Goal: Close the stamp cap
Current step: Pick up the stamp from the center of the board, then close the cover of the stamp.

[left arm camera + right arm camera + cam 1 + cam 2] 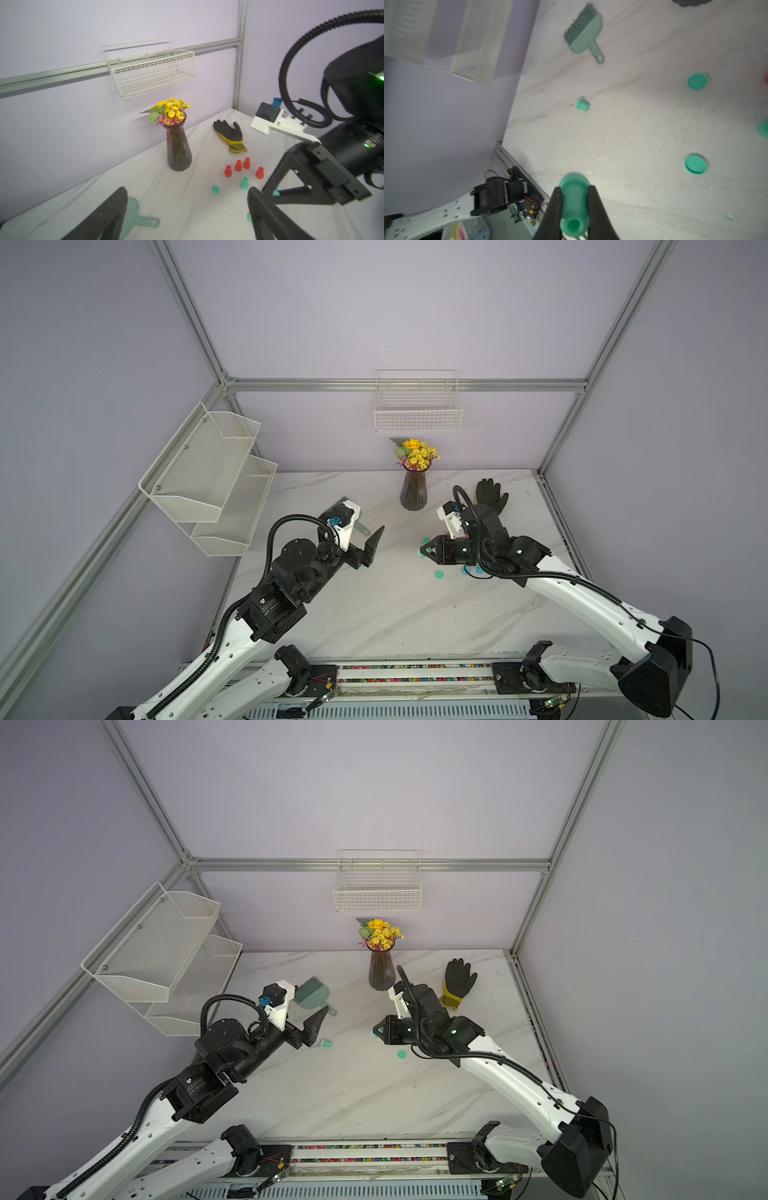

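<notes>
My right gripper (574,188) is shut on a green stamp (574,203), whose open end faces the wrist camera. It hovers right of the table's centre (422,551). Two loose green caps (697,81) (695,165) lie flat on the marble; one of them shows in a top view (401,1053). A second small green stamp (326,1043) lies on its side just below my left gripper (313,1025). The left gripper (187,193) is open, with nothing between its fingers. Another green stamp (244,183) stands upright beside several red stamps (238,165).
A green hand brush (311,992) lies behind the left gripper. A vase of flowers (414,489) stands at the back centre, a black and yellow glove (457,982) to its right. A wire basket (417,406) hangs on the back wall, a mesh shelf (208,477) on the left wall.
</notes>
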Tool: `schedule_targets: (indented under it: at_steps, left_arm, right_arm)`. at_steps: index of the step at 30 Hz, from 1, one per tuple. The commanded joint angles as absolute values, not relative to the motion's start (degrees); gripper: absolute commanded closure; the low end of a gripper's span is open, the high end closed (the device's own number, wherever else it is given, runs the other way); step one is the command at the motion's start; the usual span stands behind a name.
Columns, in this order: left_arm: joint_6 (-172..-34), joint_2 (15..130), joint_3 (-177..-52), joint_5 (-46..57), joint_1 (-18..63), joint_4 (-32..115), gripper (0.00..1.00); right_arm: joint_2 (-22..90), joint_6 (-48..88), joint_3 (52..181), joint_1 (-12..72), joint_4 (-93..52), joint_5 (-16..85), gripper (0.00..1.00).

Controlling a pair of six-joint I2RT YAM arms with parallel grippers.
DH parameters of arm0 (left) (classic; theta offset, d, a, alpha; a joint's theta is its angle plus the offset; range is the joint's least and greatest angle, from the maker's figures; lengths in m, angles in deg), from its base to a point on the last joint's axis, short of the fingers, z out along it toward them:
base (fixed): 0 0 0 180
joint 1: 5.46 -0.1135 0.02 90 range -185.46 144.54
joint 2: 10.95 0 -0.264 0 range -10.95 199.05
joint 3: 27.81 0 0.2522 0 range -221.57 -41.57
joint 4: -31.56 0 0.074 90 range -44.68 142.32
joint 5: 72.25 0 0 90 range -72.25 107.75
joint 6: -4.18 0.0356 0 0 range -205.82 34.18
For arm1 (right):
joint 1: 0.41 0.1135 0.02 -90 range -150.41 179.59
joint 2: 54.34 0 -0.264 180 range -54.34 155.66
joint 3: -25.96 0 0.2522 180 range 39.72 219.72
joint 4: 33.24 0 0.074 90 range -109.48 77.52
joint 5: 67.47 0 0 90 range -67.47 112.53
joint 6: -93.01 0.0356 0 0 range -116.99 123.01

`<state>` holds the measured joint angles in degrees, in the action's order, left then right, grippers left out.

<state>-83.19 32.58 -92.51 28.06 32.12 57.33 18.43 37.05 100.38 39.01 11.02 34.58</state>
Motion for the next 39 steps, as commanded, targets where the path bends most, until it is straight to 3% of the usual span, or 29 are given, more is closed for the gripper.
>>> schedule_targets:
  at_steps: [1,7,39]
  left_arm:
    - [-84.0,31.7,-91.8,29.4,26.0,62.2,0.10]
    - [-84.6,31.0,-86.1,26.5,19.8,59.9,0.11]
    - [-84.9,32.0,-85.3,24.6,18.8,60.2,0.12]
  right_arm:
    - [21.3,33.4,96.1,39.3,12.3,17.4,1.00]
    - [27.6,33.1,92.2,39.3,7.5,14.6,1.00]
    - [37.1,31.2,88.6,39.1,1.2,11.0,1.00]
